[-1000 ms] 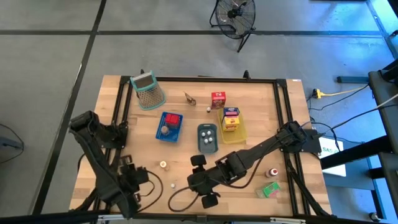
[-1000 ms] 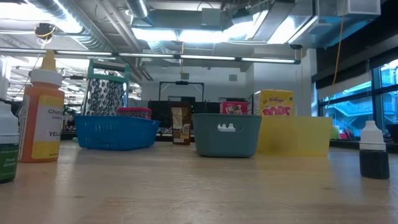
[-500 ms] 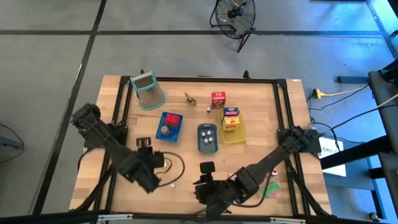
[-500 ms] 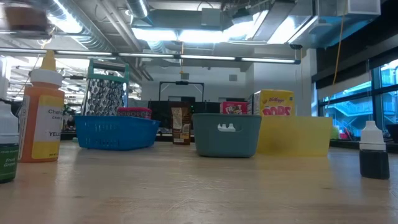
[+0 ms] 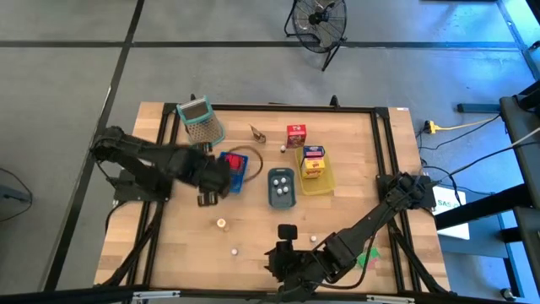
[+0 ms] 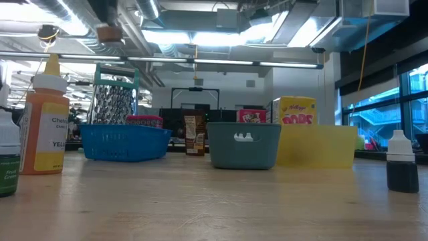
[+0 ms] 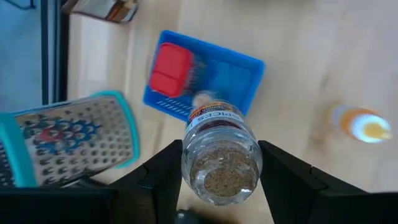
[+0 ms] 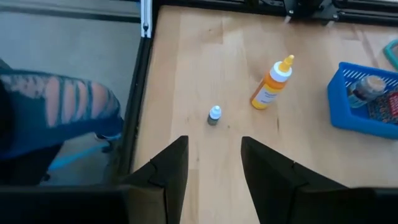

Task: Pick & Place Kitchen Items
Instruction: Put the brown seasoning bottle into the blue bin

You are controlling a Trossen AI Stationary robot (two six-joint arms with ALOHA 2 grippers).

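Glass spice jar (image 7: 219, 152), cap pointing away from the wrist, is gripped by the left end effector (image 5: 213, 179) just beside the blue tray (image 5: 240, 174), which lies toward 3 o'clock in the high view. The jar's long axis runs along the fingers. The right end effector (image 8: 211, 163) waits empty, jaws parted, over the tabletop (image 5: 253, 224) near edge.

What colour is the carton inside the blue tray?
Red carton, best seen in the left wrist view inside the blue tray.
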